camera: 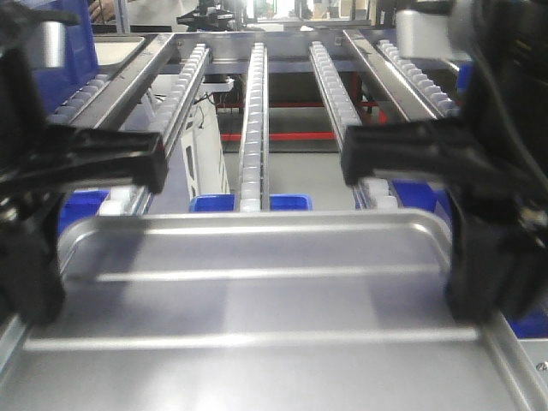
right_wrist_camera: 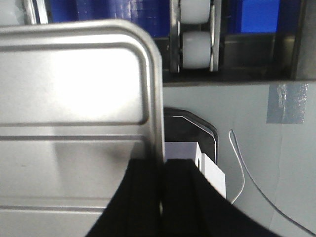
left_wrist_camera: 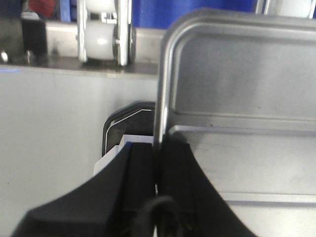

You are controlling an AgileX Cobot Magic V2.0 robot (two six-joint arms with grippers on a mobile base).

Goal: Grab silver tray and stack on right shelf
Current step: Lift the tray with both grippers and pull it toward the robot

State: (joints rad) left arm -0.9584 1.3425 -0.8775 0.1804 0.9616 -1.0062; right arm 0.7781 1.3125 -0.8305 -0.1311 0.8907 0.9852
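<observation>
Two claws hold the tray (camera: 257,300), one on each short side. I read the left claw (left_wrist_camera: 158,165) as clamped on the left rim, with one finger (left_wrist_camera: 136,173) outside the rim and the other on the tray floor. The right claw (right_wrist_camera: 162,180) is clamped the same way on the right rim, just behind the rounded far corner. The jaws of both are narrow, with only the rim between them.

The tray sits between the claws, floor down. Its long axis runs left to right across my front view, and both ribs (camera: 257,274) run parallel to that axis. The far long rim faces the shelf (camera: 254,111), whose rails of rollers (right_wrist_camera: 195,49) run away from me. The tray is in front of the shelf's near end, over the floor. I cannot tell whether it touches either.
</observation>
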